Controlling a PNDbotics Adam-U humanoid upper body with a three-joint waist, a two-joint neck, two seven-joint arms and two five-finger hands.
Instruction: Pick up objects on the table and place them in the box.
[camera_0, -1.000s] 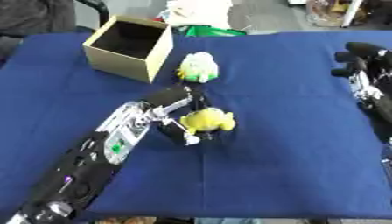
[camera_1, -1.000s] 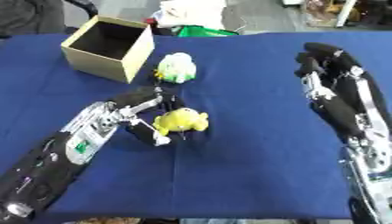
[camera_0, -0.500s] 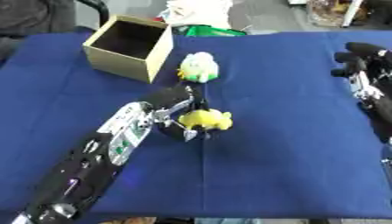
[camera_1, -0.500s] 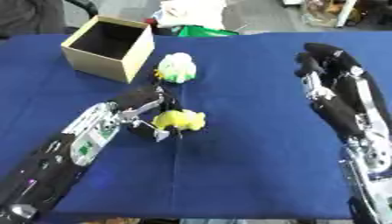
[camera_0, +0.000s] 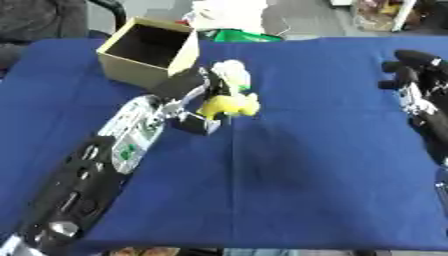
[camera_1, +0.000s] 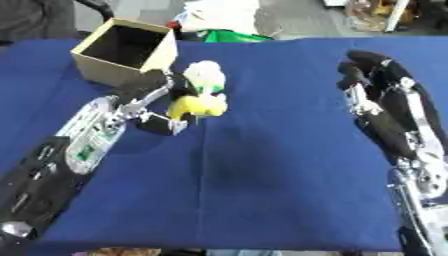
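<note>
My left hand (camera_0: 194, 102) is curled round a yellow toy (camera_0: 229, 105) and holds it above the blue table (camera_0: 289, 170). Just behind the yellow toy sits a white and green toy (camera_0: 230, 74), and I cannot tell if the two touch. The open cardboard box (camera_0: 147, 51) stands at the far left of the table, a short way beyond my left hand. My right hand (camera_1: 378, 90) hangs over the table's right side with its fingers relaxed and nothing in it.
Beyond the table's far edge lie a white bag (camera_0: 226, 12) and something green (camera_0: 243, 36). A dark chair (camera_0: 52, 20) stands at the back left. The blue cloth stretches bare across the middle and the near side.
My left hand has lifted the yellow toy off the cloth and carried it away from me, up beside the white and green toy. The right hand has stayed where it was.
</note>
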